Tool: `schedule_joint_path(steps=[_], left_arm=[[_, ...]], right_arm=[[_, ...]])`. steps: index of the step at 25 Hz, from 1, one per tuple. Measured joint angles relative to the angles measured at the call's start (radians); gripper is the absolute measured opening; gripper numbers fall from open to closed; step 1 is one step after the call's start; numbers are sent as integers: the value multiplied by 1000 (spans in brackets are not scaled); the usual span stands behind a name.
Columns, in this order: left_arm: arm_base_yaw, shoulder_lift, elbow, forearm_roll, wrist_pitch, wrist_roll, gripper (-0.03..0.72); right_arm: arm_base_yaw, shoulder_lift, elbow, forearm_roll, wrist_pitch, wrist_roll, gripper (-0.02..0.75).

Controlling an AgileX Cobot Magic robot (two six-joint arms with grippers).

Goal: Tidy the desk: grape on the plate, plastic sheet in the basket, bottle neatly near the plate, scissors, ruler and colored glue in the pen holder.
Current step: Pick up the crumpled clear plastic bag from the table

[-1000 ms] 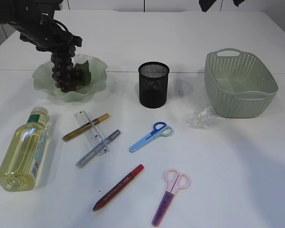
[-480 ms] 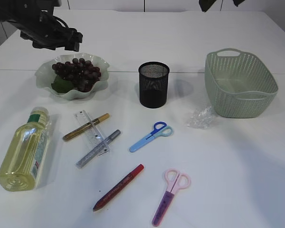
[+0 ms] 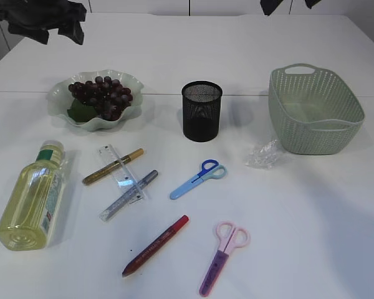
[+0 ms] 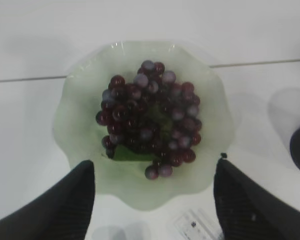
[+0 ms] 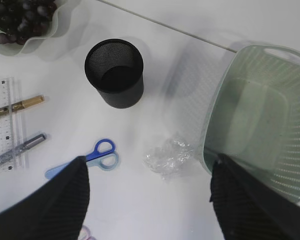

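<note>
A bunch of dark grapes (image 3: 101, 96) lies in the green plate (image 3: 57, 99). High above it my left gripper (image 3: 59, 31) hangs open and empty; in the left wrist view its jaws (image 4: 154, 165) frame the grapes (image 4: 150, 117). The bottle (image 3: 32, 196) lies on its side at the left. A clear ruler (image 3: 120, 171), gold glue (image 3: 112, 166), silver glue (image 3: 128, 195), red glue (image 3: 156, 245), blue scissors (image 3: 198, 179) and pink scissors (image 3: 224, 256) lie loose. My right gripper (image 5: 150, 159) hovers open above the crumpled plastic sheet (image 5: 169, 155).
The black mesh pen holder (image 3: 201, 111) stands upright mid-table, with nothing seen in it. The green basket (image 3: 315, 112) sits at the right, the plastic sheet (image 3: 263, 154) just beside its front left corner. Bare white tabletop lies in front of the basket.
My left gripper opened and let the grapes settle onto the plate, then rose up and to the left. The right arm has not moved.
</note>
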Motion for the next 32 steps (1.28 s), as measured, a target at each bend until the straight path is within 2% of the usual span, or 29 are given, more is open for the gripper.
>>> schedule_joint_path(steps=[5, 10, 17, 22, 26, 29, 32], left_arm=[[0, -72, 0, -7, 137, 21, 524], [-18, -141, 0, -5, 149, 77, 491], [-54, -207, -2, -2, 189, 88, 476], [-69, -269, -2, 25, 205, 56, 477], [-79, -347, 29, 31, 216, 42, 477], [-79, -415, 106, 31, 210, 34, 477], [-79, -511, 238, 33, 144, 22, 477]], right_arm=[[0, 0, 0, 9, 0, 0, 585], [0, -32, 24, 9, 0, 18, 585], [0, -160, 149, -35, 0, 73, 585], [0, -303, 310, -47, -10, 84, 585], [0, -445, 498, -47, -136, 88, 585], [0, -540, 659, -47, -234, 88, 585], [0, -604, 782, -47, -304, 88, 585]])
